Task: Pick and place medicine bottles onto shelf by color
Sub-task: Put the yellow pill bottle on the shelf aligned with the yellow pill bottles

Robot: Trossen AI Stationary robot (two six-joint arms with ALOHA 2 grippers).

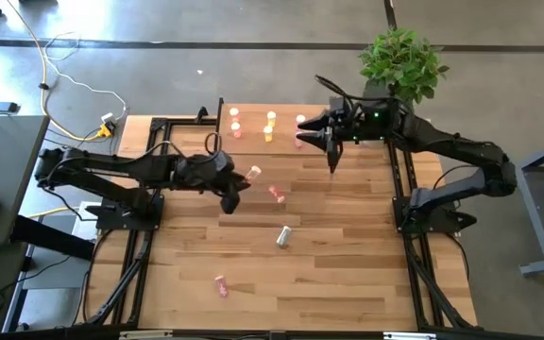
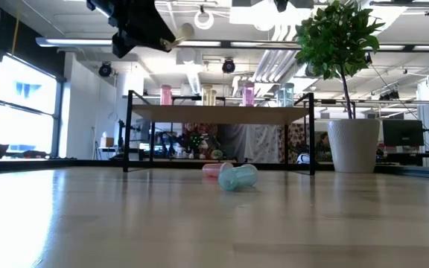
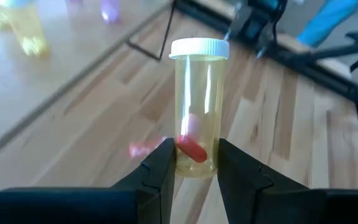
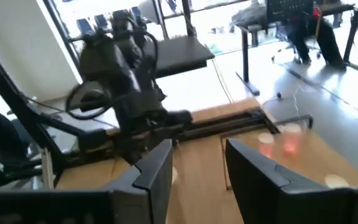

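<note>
My left gripper (image 1: 242,181) is raised over the table's middle left, shut on a clear yellow medicine bottle (image 3: 197,106) with a white cap and a red capsule inside. The shelf (image 1: 263,111) stands at the far edge with several bottles upright on top: pink (image 2: 166,94), yellowish (image 2: 209,94), pink (image 2: 248,94) and pale green (image 2: 285,94). On the table a pale green bottle (image 1: 283,236) and two pink ones (image 1: 277,194) (image 1: 221,286) lie on their sides. My right gripper (image 1: 308,140) hangs open high above the shelf's right half, nothing between its fingers (image 4: 160,174). My left gripper pinches the yellow bottle's bottom end (image 3: 194,169) between its two fingers, one on each side of the round wall. The fingers slant down from the table's left. The bottle sticks out ahead of them, cap (image 3: 199,48) farthest away, lifted clear of the table.
A potted plant (image 1: 402,59) stands at the far right, just behind my right arm. Black frame rails (image 1: 140,246) run along both table sides. The near half of the table holds only the two lying bottles.
</note>
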